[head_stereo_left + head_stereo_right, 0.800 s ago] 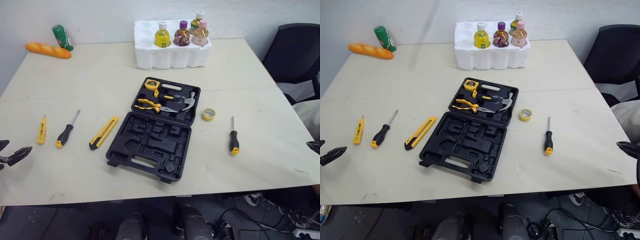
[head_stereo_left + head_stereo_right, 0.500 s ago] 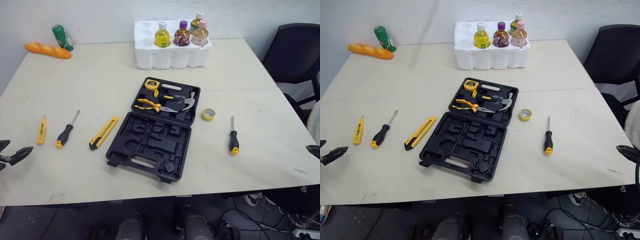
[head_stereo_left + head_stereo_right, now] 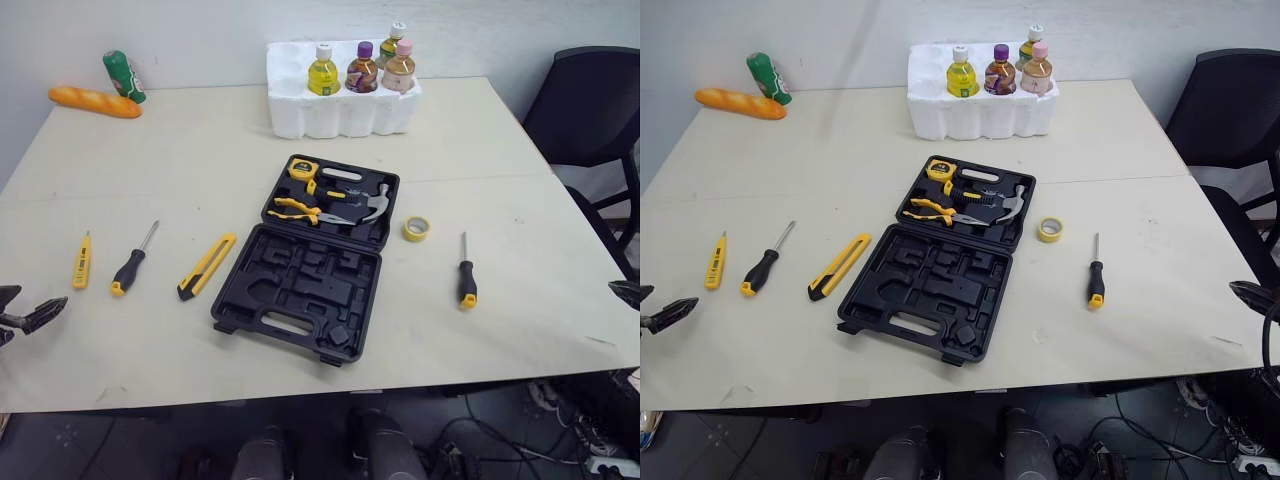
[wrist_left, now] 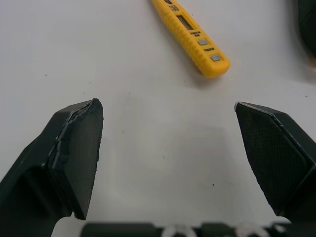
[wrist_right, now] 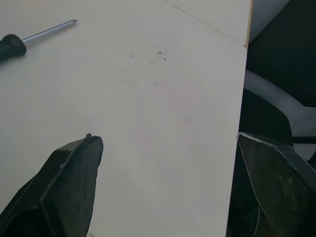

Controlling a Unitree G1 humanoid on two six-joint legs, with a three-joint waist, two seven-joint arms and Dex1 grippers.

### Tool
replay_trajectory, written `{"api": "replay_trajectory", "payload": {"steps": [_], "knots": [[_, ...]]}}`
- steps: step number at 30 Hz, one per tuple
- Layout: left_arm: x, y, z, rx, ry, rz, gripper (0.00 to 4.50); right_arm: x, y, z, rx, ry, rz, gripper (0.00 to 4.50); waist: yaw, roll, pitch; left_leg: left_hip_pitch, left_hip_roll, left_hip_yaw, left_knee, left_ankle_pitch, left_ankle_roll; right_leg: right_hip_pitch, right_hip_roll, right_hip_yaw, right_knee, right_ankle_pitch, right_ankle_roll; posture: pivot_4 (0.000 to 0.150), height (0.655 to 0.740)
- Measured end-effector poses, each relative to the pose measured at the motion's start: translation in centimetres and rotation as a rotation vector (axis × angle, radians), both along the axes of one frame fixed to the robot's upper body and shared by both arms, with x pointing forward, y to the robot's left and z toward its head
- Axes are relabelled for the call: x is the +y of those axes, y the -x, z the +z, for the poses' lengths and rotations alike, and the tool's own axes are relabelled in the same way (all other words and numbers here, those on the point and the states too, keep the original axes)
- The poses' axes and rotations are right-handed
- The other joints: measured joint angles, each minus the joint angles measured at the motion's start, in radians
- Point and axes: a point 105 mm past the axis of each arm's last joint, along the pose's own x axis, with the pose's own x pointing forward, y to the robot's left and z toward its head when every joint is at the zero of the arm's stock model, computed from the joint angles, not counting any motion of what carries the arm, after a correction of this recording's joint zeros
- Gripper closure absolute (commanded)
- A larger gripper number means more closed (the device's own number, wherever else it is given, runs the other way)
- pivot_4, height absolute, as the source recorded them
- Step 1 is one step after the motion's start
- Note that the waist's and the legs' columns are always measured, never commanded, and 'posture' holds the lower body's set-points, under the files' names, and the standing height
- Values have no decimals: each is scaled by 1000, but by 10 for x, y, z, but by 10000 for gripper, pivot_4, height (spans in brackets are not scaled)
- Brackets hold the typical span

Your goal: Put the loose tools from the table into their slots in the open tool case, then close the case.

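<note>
Black moulded plastic, the open tool case (image 3: 308, 263) is lying mid-tabletop in the head view. Its far half is holding a tape measure (image 3: 303, 168), pliers (image 3: 297, 210) and a hammer (image 3: 368, 205), while the slots of its near half are sitting empty. To its left, a yellow utility knife (image 3: 207, 266) is lying close beside it, and a black-handled screwdriver (image 3: 132, 260) and a yellow tester pen (image 3: 82, 260) are lying further out. All three are running roughly near-to-far. To its right, a roll of yellow tape (image 3: 418, 228) is sitting just beside the case, and a second screwdriver (image 3: 466, 272) is lying further out, handle toward the robot. The left jaws are hovering over the tabletop's near left edge, the right jaws over its near right edge. Behind the case, a white foam tray (image 3: 343, 112) is carrying four bottles.

In the left wrist view the left jaws are gaping wide with nothing between them. The tester pen (image 4: 192, 37) is lying just ahead, butt end toward them and its length slanting across their opening. It looks like the nearest pick for this arm.

In the right wrist view the right jaws are likewise spread and empty over bare tabletop (image 5: 148, 108) near its corner. The second screwdriver (image 5: 34, 37) is lying well ahead and off to one side.
</note>
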Motion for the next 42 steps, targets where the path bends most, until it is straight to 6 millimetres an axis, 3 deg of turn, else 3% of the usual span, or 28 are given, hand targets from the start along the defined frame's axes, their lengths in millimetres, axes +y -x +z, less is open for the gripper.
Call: {"api": "replay_trajectory", "payload": {"steps": [6,12,16,21,23,26,29,32,33,34,42], "knots": [[-1,2,-2,16,12,-3,507,-1,-1,-3,-7,-7,-13,0,0,0,0,0,0,0,0,0,0,0,0,0,1,0,0,1500,7367],[-28,-19,20,-23,-14,-131,507,15,-7,-9,-19,-22,2,0,3,-2,-1,0,0,0,1,0,0,0,0,1,3,0,0,1500,7367],[-81,-52,40,-92,18,-301,507,51,-22,-5,-65,-51,51,0,5,-2,-1,0,0,0,3,1,-1,0,0,1,8,0,0,1500,7367],[-176,-88,52,-99,33,-581,507,116,-39,-17,-35,-147,111,0,7,-3,-2,-4,1,-1,14,1,0,0,3,1,12,0,0,1500,7367],[-191,-97,53,-95,42,-602,5751,134,-42,-24,-19,-164,130,0,5,-3,-2,-4,1,0,15,1,0,0,4,1,12,0,0,1500,7367],[-220,-122,59,-104,49,-620,17652,164,-61,-31,-28,-216,133,8689,2,-5,-3,-4,0,1,16,2,2,0,6,0,12,1,1,1500,7367],[-257,-137,57,-76,52,-694,32287,195,-72,-38,-8,-197,183,23314,5,-5,-3,-5,0,0,16,2,2,0,7,1,12,1,1,1500,7367],[-263,-151,50,-31,39,-662,44921,204,-80,-43,0,-173,177,38007,3,-5,-3,-5,0,1,16,2,2,0,9,-1,12,1,1,1500,7367],[-263,-156,49,-24,30,-647,45000,206,-84,-46,6,-169,168,43167,3,-5,-3,-5,0,1,17,2,2,0,9,-1,12,1,2,1500,7367],[-264,-158,48,-19,21,-640,45000,207,-86,-47,10,-168,164,44149,3,-5,-3,-5,0,2,17,2,2,0,9,-2,12,1,2,1500,7367],[-274,-181,35,-2,-53,-623,45000,241,-103,-69,87,-111,224,44149,3,-5,-3,-6,-1,2,17,2,3,0,8,-5,12,1,2,1500,7367]]}}
